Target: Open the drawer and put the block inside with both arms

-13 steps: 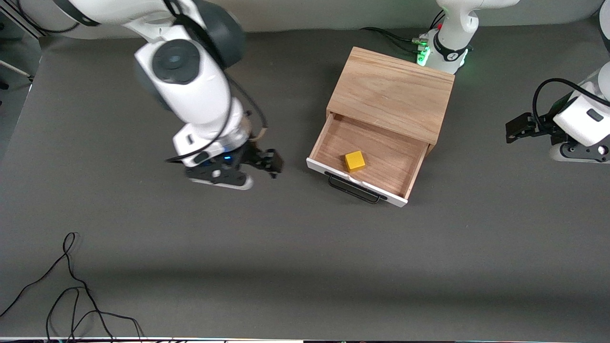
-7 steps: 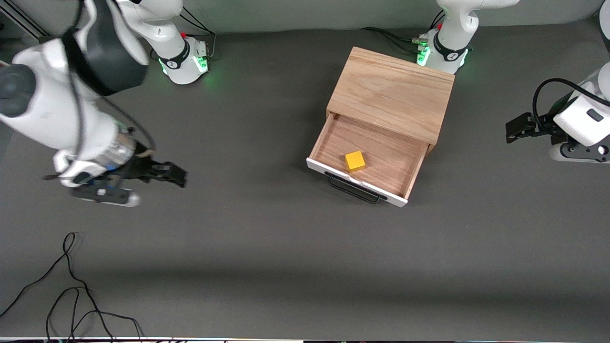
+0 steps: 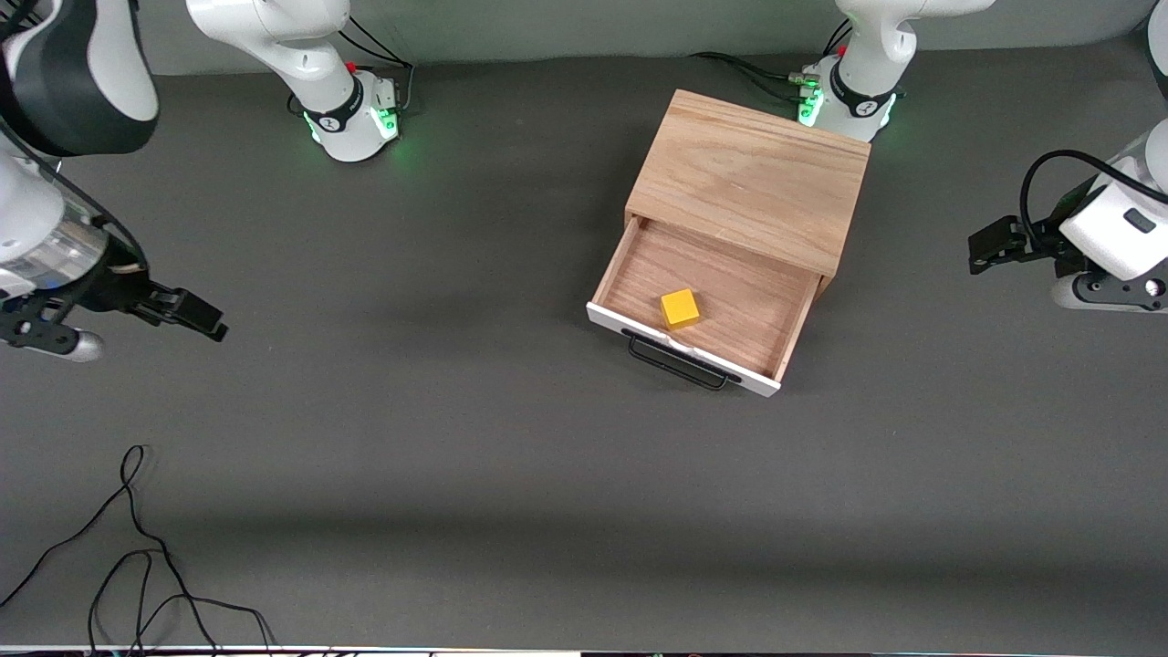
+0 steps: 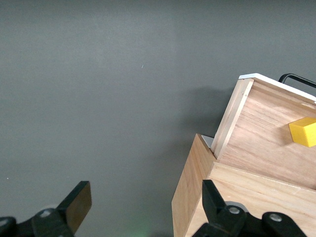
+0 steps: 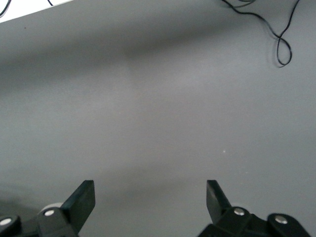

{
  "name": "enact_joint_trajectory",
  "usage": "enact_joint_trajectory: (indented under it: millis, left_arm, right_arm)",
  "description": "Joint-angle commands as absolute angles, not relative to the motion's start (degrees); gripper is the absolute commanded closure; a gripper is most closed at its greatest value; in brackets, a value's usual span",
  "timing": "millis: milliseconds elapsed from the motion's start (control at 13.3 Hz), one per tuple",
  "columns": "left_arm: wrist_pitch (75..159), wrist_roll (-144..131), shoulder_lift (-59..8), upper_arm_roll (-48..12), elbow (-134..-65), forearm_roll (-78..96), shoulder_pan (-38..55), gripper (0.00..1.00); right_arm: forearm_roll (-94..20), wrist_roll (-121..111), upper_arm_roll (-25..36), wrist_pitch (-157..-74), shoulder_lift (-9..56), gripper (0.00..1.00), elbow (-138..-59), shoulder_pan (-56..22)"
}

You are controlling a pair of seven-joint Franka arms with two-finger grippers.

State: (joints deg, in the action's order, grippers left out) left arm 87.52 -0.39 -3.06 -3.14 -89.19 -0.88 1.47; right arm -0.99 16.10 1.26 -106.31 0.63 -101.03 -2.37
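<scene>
The drawer (image 3: 721, 287) stands pulled out of the light-wood cabinet (image 3: 748, 173), its white front and black wire handle (image 3: 680, 363) toward the front camera. The yellow block (image 3: 680, 307) rests on the drawer's wooden floor close to the front panel; the left wrist view shows the block (image 4: 303, 132) there too. My right gripper (image 3: 194, 318) hangs open and empty over bare table at the right arm's end, well away from the cabinet; in its wrist view the right gripper (image 5: 149, 197) has only grey mat between its fingers. My left gripper (image 3: 984, 248) waits open beside the cabinet at the left arm's end, the left gripper (image 4: 145, 202) holding nothing.
A loose black cable (image 3: 137, 547) lies on the mat near the front edge at the right arm's end, and the cable (image 5: 281, 44) also shows in the right wrist view. Both arm bases (image 3: 351, 119) glow green along the table's back edge.
The right arm has swung away from the drawer toward its own end of the table, gripper still open. The left arm, drawer and block have not moved.
</scene>
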Motion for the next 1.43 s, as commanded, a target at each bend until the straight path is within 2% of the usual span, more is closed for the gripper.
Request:
enact_joint_trajectory:
  millis: [0,526,1353]
  left_arm:
    - [87.98,0.53,-2.55,-2.64,-89.56,-0.97,1.93,0.00]
    - [87.98,0.53,-2.55,-2.64,-89.56,-0.97,1.85,0.00]
    - [88.07,0.53,-2.55,-2.64,-89.56,-0.97,1.85,0.00]
  right_arm:
    - [-2.64,12.04,2.02,-103.63,-0.88,0.00,-101.60,-2.90]
    - [-2.64,10.11,2.46,-103.71,-0.62,0.00,-100.72,-2.81]
    - [-2.28,5.62,2.72,-97.57,0.96,0.00,-97.38,-2.72]
